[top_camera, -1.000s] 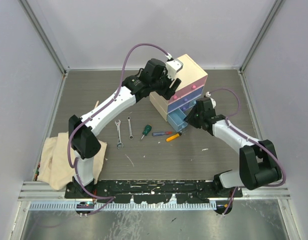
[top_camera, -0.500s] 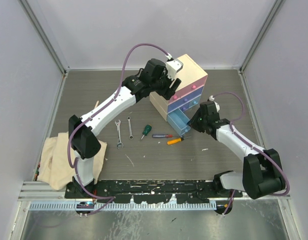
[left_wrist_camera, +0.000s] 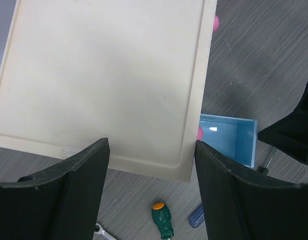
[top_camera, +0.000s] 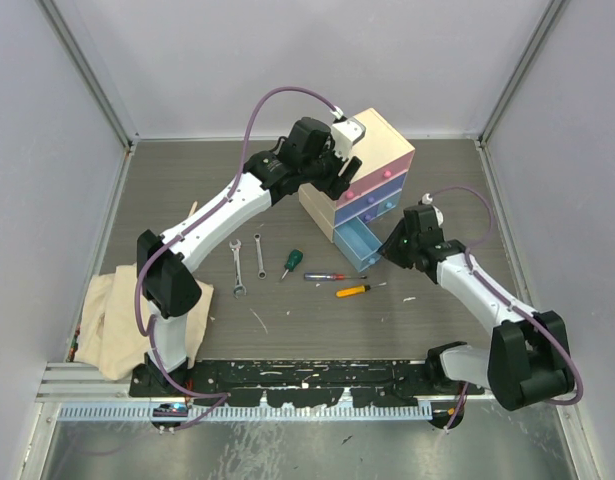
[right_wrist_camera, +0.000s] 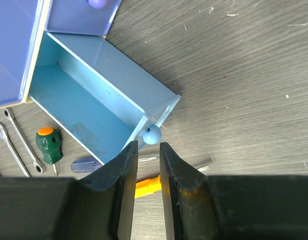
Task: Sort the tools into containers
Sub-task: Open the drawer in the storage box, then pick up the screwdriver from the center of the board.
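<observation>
Blue drawer [right_wrist_camera: 88, 115] stands pulled out of the chest [top_camera: 372, 160], its inside open to entry from above; its front is obstructed by the right gripper [right_wrist_camera: 147, 150], jaws narrowly apart at the knob [right_wrist_camera: 152, 135], contact not confirmable; left gripper [left_wrist_camera: 151, 150], jaws wide, hangs over the chest top and bars descent there; two wrenches [top_camera: 247, 262] and green screwdriver lie well spaced left of the drawer; red-handled screwdriver and orange screwdriver [top_camera: 352, 291] lie close together near the drawer's front corner; bare table [top_camera: 437, 180] beyond the right arm allows passage; cloth [top_camera: 112, 315] crowds the left arm's base.
</observation>
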Action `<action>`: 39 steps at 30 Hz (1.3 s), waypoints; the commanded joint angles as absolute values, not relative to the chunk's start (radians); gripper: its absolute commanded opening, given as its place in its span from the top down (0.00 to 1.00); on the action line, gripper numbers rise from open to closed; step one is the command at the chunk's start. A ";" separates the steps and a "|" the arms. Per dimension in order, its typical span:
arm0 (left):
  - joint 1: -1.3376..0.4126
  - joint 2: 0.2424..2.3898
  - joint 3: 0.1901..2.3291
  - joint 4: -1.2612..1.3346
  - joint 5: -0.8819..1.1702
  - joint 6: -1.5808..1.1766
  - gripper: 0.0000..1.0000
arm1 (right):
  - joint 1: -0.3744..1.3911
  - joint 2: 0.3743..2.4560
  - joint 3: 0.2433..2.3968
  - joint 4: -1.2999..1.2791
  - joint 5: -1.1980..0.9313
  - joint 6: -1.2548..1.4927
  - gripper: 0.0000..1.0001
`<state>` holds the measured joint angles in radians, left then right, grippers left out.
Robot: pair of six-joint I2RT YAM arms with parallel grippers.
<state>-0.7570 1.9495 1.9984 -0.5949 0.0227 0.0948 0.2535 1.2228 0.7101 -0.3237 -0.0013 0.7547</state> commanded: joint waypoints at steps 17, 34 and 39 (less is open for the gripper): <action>-0.744 1.936 2.058 -0.670 0.028 0.070 0.32 | 0.246 0.908 0.576 -0.087 -0.078 0.579 0.45; -0.743 1.693 1.927 -0.541 -0.066 0.042 0.26 | 0.493 0.853 0.574 -0.288 0.310 0.823 0.47; -0.727 1.582 1.790 -0.518 -0.133 0.049 0.25 | 0.614 0.884 0.577 -0.381 0.441 1.019 0.45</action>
